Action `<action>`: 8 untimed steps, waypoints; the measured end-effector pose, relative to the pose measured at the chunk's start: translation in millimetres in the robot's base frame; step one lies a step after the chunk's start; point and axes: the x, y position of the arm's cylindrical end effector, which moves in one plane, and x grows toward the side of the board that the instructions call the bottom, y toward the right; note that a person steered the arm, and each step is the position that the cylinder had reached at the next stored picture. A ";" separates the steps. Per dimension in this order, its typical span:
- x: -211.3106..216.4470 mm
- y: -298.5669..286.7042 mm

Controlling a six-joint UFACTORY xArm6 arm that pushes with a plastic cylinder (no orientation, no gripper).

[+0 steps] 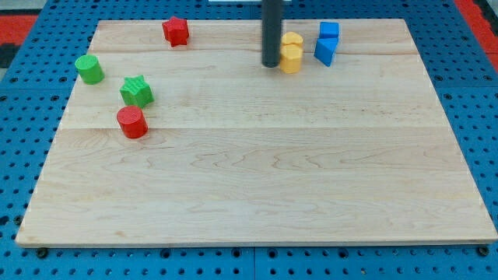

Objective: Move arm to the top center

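Observation:
My dark rod comes down from the view's top, and my tip rests on the wooden board near the top centre. It stands just left of two yellow blocks that sit one behind the other, close to them or touching. Right of those are a blue cube and a blue angular block. A red star lies well to the left of my tip at the view's top.
At the view's left are a green cylinder, a green star and a red cylinder. The board lies on a blue pegboard surface.

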 end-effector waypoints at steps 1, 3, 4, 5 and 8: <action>2.4 -13.2; -6.7 -47.4; -8.2 -86.2; -65.8 -40.0; -109.4 -39.1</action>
